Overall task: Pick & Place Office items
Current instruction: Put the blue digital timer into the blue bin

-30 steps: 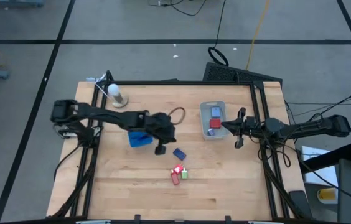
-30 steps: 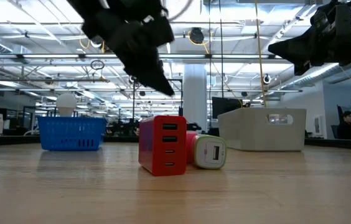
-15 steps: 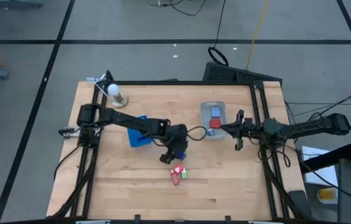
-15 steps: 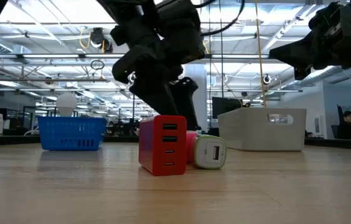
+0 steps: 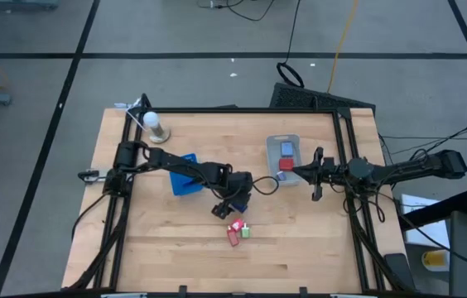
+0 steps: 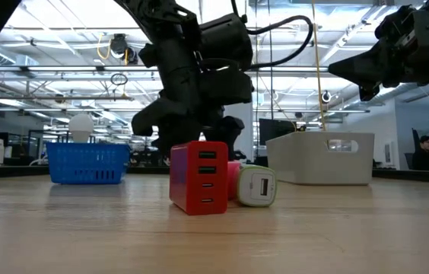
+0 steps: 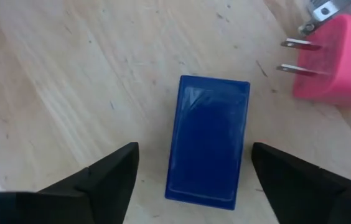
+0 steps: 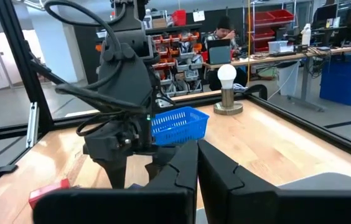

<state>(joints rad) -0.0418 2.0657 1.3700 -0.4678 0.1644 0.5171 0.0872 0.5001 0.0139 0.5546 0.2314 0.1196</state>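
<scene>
Since the earlier frame, left gripper (image 5: 232, 204) has dropped near table centre, fingers now spread wide either side of small blue rectangular block (image 7: 208, 138), not touching. Block: glossy, flat on the wooden table (image 5: 300, 240), a pink plug-in charger (image 7: 339, 59) at its 6 o'clock. Red multi-port charger (image 6: 198, 176) and green-white charger (image 6: 256, 186) lie at its 6 o'clock. Right gripper (image 5: 320, 174) hovers closed beside grey plastic bin (image 5: 282, 158).
</scene>
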